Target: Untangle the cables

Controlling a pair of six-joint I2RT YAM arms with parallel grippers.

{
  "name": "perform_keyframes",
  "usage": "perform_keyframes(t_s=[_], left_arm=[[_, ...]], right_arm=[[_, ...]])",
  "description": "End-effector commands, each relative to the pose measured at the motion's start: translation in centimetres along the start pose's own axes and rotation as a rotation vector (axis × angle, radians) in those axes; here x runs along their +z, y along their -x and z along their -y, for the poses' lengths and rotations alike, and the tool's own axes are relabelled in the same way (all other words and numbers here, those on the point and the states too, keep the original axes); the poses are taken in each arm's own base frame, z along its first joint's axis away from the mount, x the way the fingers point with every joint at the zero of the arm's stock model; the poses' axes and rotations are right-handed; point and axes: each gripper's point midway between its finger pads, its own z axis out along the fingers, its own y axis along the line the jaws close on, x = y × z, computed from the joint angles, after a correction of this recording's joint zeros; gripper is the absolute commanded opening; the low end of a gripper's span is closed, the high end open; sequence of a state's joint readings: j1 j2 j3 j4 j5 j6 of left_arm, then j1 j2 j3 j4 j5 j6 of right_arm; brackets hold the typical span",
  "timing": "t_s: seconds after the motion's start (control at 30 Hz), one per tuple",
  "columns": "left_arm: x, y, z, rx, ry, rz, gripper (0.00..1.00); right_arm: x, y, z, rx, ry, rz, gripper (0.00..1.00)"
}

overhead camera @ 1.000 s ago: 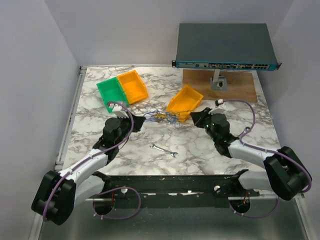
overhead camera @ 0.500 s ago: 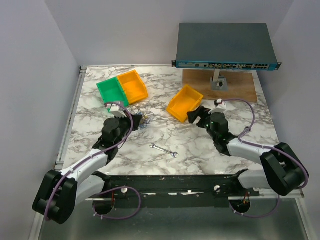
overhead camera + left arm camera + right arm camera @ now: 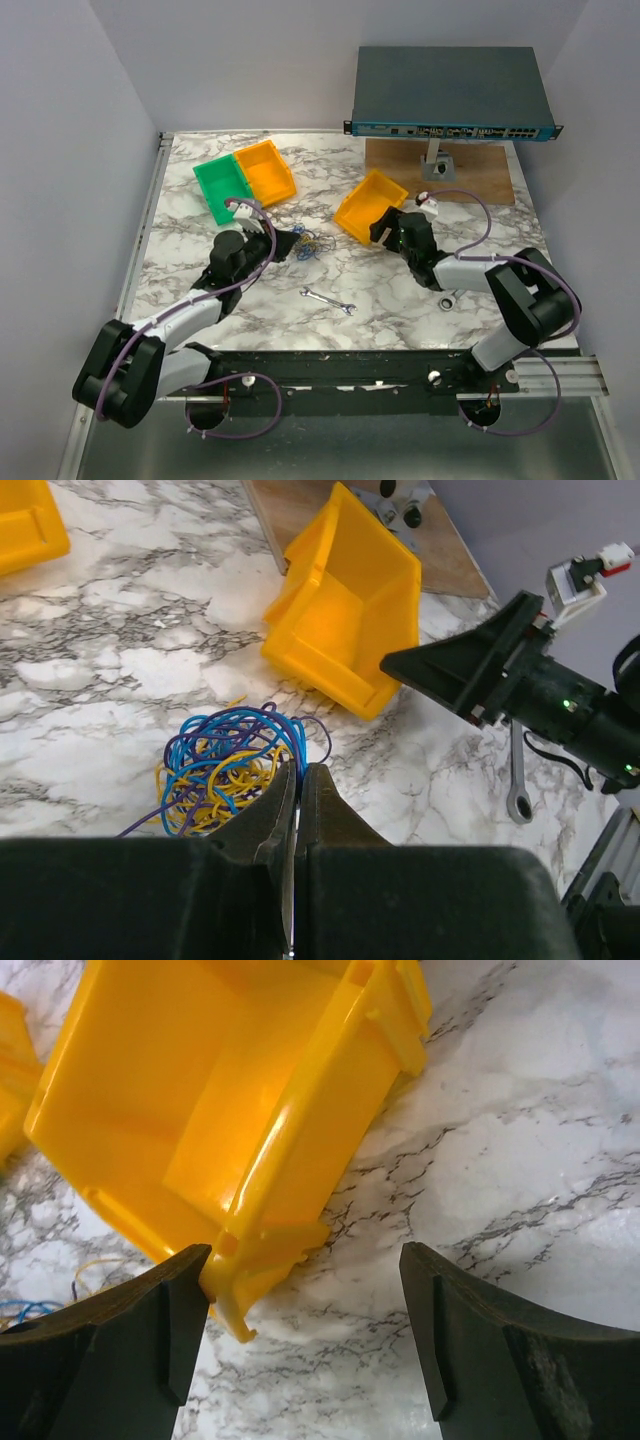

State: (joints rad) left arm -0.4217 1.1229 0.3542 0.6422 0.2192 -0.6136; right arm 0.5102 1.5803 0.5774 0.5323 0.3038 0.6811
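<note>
The cables (image 3: 225, 770) are a small ball of thin blue, yellow and purple strands on the marble table, left of the middle (image 3: 316, 246). My left gripper (image 3: 300, 772) is shut on blue and purple strands at the ball's right edge; in the top view it (image 3: 287, 245) sits just left of the ball. My right gripper (image 3: 305, 1260) is open and holds nothing, and the lower corner of a tipped yellow bin (image 3: 230, 1090) pokes in beside its left finger (image 3: 175, 1320). A few strands (image 3: 40, 1307) show at that view's left edge.
The tipped yellow bin (image 3: 368, 206) lies right of the tangle, touching or nearly touching my right gripper (image 3: 386, 228). A silver wrench (image 3: 329, 300) lies nearer the front. A green bin (image 3: 222, 186) and another yellow bin (image 3: 266, 172) stand back left. A network switch (image 3: 448, 92) on a wooden board (image 3: 485, 175) is back right.
My right gripper let go of the stretched cables and opened, then moved down beside the yellow bin. The strands sprang back into a ball at my left gripper, which stayed shut.
</note>
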Motion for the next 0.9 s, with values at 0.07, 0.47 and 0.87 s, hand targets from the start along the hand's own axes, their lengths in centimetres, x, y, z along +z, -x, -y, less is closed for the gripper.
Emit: perform_keyframes(t_s=[0.07,0.47,0.87], left_arm=[[0.9,1.2,3.3,0.028,-0.148,-0.003,0.0],[1.2,0.5,5.8,0.047,-0.275,-0.048,0.0],[-0.6,0.0,11.4,0.109,-0.618,-0.068,0.0]], right_arm=[[0.5,2.2,3.5,0.04,-0.231,0.111,0.72],[-2.3,4.3,0.7,-0.141,-0.056,0.105,0.8],[-12.6,1.6,-10.7,-0.321,0.854,0.115,0.82]])
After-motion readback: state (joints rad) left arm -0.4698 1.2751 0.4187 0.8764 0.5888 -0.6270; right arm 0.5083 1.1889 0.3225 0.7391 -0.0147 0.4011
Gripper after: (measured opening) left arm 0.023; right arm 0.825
